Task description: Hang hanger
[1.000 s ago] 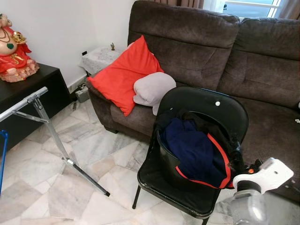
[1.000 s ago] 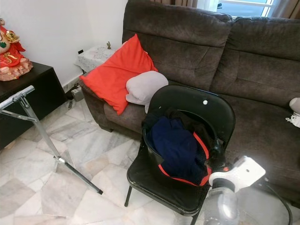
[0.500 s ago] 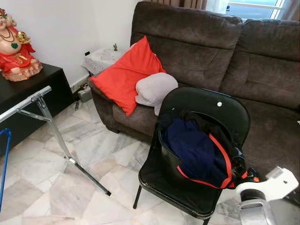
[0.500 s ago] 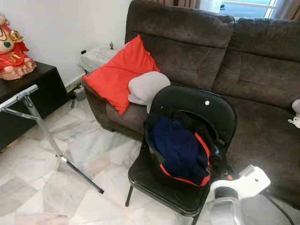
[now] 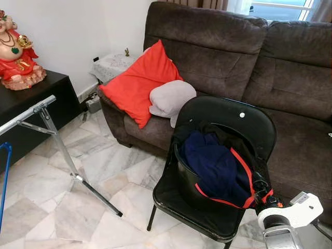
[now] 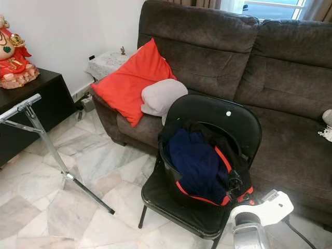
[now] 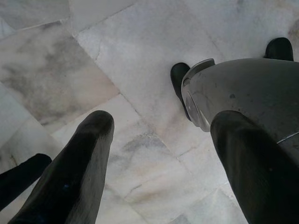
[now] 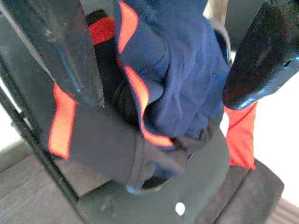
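The black bucket [image 5: 185,182] on the folding chair [image 5: 244,124] is filled with the navy and red clothing [image 5: 218,168]. The drying rack [image 5: 52,135] runs off the picture's edge, as does a blue bar [image 5: 4,176]. The figurine [image 5: 15,49] is cropped too. The right gripper [image 8: 163,79] has both finger bases cut off in its wrist view.

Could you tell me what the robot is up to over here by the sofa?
The robot stands at a black chair in front of the brown sofa. The chair holds a black basket of navy and red clothing. Its right gripper hovers at the clothing, jaws open and holding nothing. The left gripper hangs open over the marble floor. A metal rack stands to the left.
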`<state>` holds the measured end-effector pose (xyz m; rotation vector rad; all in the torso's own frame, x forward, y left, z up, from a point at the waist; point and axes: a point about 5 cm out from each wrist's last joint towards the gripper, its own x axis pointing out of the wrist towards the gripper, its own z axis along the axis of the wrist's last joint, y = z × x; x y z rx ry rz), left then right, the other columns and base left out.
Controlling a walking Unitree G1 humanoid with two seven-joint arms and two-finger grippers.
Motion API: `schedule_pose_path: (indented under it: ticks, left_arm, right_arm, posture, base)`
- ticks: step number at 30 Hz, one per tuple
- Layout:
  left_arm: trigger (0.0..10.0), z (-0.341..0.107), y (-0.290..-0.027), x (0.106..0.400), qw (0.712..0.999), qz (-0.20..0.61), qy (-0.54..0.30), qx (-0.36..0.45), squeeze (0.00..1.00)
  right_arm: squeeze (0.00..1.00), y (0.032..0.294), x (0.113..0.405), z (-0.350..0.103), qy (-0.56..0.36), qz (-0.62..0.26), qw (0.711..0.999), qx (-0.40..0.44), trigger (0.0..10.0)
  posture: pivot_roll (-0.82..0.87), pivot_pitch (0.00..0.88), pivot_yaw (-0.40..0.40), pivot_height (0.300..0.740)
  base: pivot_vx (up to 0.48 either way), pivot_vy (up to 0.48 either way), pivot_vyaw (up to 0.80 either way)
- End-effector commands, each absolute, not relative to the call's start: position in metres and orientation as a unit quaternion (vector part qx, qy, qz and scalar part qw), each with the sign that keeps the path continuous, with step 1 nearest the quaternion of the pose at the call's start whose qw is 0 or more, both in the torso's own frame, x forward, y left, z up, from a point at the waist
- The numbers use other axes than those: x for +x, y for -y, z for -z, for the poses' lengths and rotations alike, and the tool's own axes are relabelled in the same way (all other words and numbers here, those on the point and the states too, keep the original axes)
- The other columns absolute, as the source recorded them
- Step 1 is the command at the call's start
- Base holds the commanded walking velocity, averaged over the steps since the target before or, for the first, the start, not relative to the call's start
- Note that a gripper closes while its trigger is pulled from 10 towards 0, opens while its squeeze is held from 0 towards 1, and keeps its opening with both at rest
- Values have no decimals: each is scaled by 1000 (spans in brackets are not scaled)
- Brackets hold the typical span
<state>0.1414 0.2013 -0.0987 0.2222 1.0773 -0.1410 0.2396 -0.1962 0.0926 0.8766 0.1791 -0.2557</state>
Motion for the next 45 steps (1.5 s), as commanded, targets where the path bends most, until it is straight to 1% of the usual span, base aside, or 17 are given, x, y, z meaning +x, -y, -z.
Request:
schedule_pose_path:
  ticks: [1, 4, 5, 15, 16, 17, 18, 22, 23, 24, 25, 32, 33, 34, 45]
  left_arm:
    - [10000, 103, -195, 132, 840, 86, -526, 102, 0]
    - [10000, 103, -195, 132, 840, 85, -526, 102, 0]
    - [10000, 103, -195, 132, 840, 85, -526, 102, 0]
    - [10000, 103, -195, 133, 840, 84, -527, 100, 0]
    - [10000, 103, -195, 133, 840, 84, -527, 100, 0]
    - [10000, 103, -195, 133, 840, 83, -527, 100, 0]
    - [10000, 103, -195, 133, 840, 84, -527, 100, 0]
    - [10000, 103, -195, 133, 840, 83, -527, 99, 0]
    - [10000, 103, -195, 133, 840, 83, -527, 99, 0]
    - [10000, 103, -195, 133, 840, 83, -527, 99, 0]
    - [10000, 103, -195, 133, 840, 83, -527, 100, 0]
    - [10000, 103, -195, 133, 840, 83, -526, 100, 0]
    - [10000, 103, -195, 133, 840, 84, -527, 100, 0]
    - [10000, 103, -195, 133, 840, 84, -527, 100, 0]
    - [10000, 103, -195, 133, 840, 84, -528, 99, 0]
  right_arm:
    - [0, 188, 237, -84, -110, 123, 892, 421, 0]
    - [0, 189, 237, -80, -116, 129, 888, 426, 0]
    - [0, 190, 237, -79, -119, 130, 888, 424, 10000]
    - [0, 201, 241, -68, -135, 157, 885, 417, 10000]
    - [0, 202, 242, -68, -133, 156, 887, 414, 6471]
    - [0, 202, 243, -68, -131, 154, 890, 408, 6471]
    - [0, 203, 245, -67, -128, 154, 892, 404, 0]
    - [0, 204, 250, -68, -120, 159, 890, 411, 0]
    - [0, 204, 251, -69, -119, 159, 889, 412, 5373]
    - [0, 204, 252, -69, -118, 159, 889, 412, 5373]
    - [0, 204, 252, -70, -117, 159, 889, 412, 10000]
    - [0, 203, 254, -70, -114, 158, 889, 414, 10000]
    - [0, 200, 255, -71, -111, 149, 892, 413, 9255]
    - [0, 196, 256, -72, -108, 140, 893, 415, 0]
    - [0, 191, 260, -72, -111, 133, 891, 420, 0]
  posture:
    - [-11, 34, 29, 740]
    - [-9, 37, 27, 740]
    - [-9, 39, 28, 740]
    - [-5, 52, 25, 740]
    - [-8, 54, 26, 740]
    - [-8, 54, 26, 740]
    - [-6, 55, 27, 740]
    - [-3, 56, 26, 740]
    - [-3, 56, 26, 740]
    - [-3, 56, 26, 740]
    - [-3, 56, 26, 740]
    - [-3, 58, 26, 740]
    - [-3, 58, 26, 740]
    - [-3, 58, 26, 740]
    - [0, 62, 26, 740]
  base:
    - [0, 0, 0]
    - [0, 0, 0]
    - [0, 0, 0]
    - [0, 0, 0]
    - [0, 0, 0]
    - [0, 0, 0]
    - [0, 0, 0]
    - [0, 0, 0]
    - [0, 0, 0]
    - [0, 0, 0]
    - [0, 0, 0]
    - [0, 0, 0]
    - [0, 0, 0]
    - [0, 0, 0]
    - [0, 0, 0]
